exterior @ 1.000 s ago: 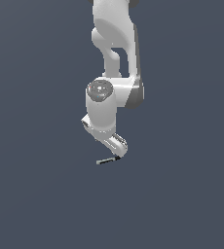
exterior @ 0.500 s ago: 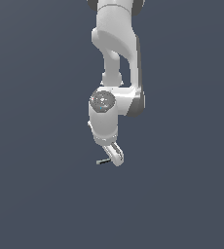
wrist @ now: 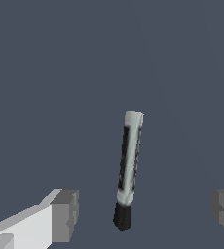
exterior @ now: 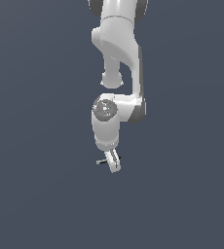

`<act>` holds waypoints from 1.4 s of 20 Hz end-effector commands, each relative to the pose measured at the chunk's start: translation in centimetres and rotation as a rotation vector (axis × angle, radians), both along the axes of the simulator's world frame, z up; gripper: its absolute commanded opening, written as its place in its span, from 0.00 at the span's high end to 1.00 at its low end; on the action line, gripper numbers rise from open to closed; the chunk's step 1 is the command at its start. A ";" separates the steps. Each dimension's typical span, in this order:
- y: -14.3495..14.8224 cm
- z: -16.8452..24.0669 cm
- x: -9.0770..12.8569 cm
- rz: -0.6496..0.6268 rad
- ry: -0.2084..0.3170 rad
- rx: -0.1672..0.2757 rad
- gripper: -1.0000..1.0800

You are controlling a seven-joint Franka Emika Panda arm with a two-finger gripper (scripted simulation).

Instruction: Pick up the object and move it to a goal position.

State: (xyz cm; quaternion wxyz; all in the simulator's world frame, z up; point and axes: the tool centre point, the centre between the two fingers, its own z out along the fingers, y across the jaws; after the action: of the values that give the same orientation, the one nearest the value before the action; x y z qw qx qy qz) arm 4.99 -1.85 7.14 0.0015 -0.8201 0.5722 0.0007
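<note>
We see the white arm [exterior: 118,53] reaching down from the top of the exterior view, its end effector [exterior: 113,162] low over a plain dark grey counter [exterior: 41,194]. In the wrist view the end effector [wrist: 145,214] stands wide: one grey pad [wrist: 65,215] shows on one side and the other at the far edge of the picture, well apart, with nothing touching either of them. The rod [wrist: 129,168] lies between the two pads in that view, clear of both, a light grey shaft with a dark stripe along it and a black tip at the end nearer the camera. In the exterior view the rod [exterior: 102,162] shows only as a small dark and light sliver just beside the fingers [exterior: 115,164], sticking out toward the exterior view's left. We cannot tell from either view whether the rod rests on the counter or whether the fingertips reach down to the rod's level.
</note>
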 end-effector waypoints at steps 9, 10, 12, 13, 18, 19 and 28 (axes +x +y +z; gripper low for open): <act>0.2 -1.1 0.3 -0.107 0.001 -0.003 0.04; 0.2 -1.2 0.3 -0.109 0.001 -0.003 0.04; 0.2 -1.1 0.3 -0.105 0.001 -0.003 0.04; 0.2 -1.2 0.3 -0.105 0.001 -0.003 0.04; 0.2 -2.4 0.2 -0.106 0.001 -0.003 0.04; 0.2 -2.9 0.2 -0.107 0.001 -0.003 0.04; 0.2 -6.2 0.2 -0.110 0.001 -0.003 0.04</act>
State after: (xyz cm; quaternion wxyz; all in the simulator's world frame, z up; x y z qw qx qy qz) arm 5.13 -1.66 1.20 -0.0005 -0.7875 0.6164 0.0008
